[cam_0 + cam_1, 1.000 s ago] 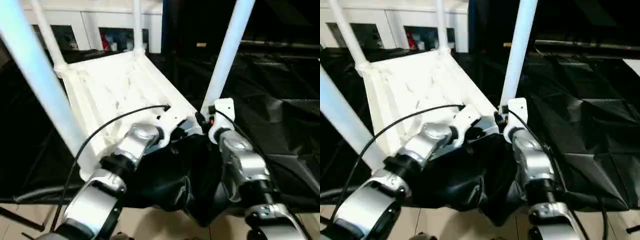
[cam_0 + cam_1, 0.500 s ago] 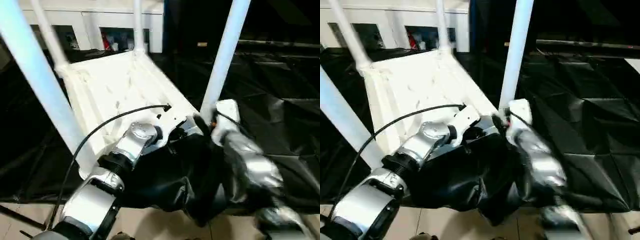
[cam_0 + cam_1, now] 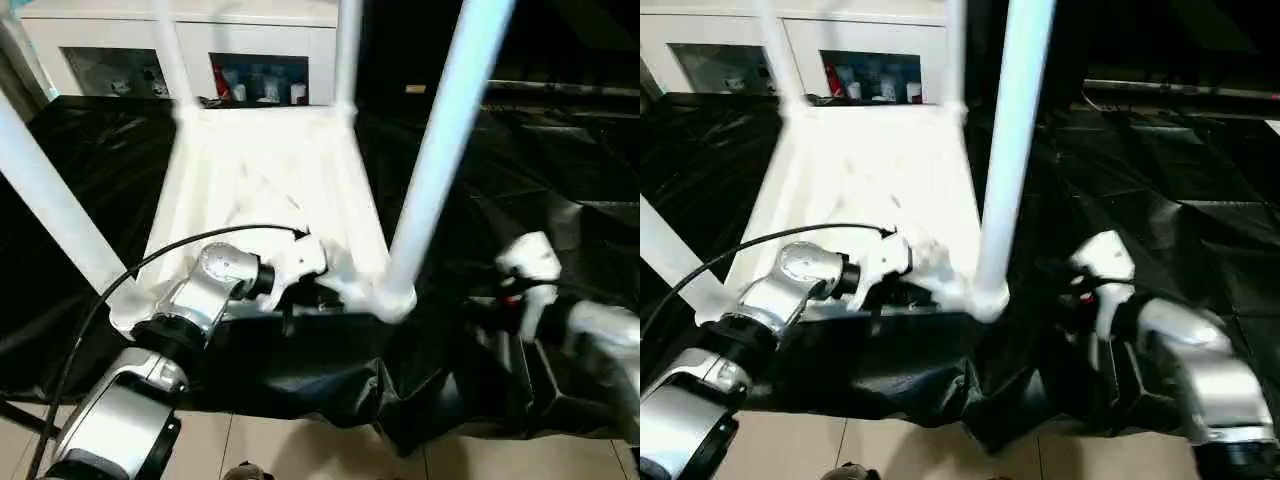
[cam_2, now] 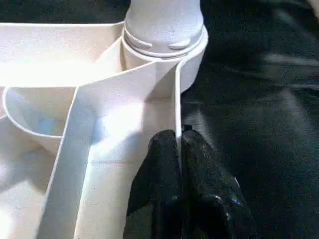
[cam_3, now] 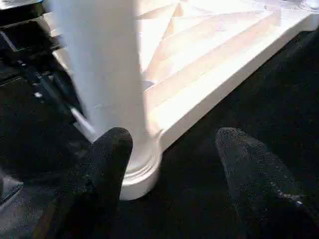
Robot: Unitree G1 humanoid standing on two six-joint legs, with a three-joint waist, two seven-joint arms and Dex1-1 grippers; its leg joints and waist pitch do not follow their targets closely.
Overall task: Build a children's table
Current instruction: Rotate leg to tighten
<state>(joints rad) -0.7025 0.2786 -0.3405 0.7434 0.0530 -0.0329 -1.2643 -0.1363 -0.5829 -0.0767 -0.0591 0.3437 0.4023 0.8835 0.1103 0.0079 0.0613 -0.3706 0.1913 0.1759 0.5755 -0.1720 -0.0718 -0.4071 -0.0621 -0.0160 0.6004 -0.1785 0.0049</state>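
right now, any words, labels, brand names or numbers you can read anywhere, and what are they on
None can be read.
Tabletop, legs and grippers: plain, no print seen.
Small items behind the cabinet glass may carry labels, but they are too small and blurred to read.

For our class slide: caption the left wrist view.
Left gripper shut on the tabletop rim, just below a seated leg.

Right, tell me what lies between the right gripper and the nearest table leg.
Nothing but bare black sheeting: in the right eye view the open right gripper stands clear of the leg; the right wrist view shows its fingers empty beside the leg's flared base.
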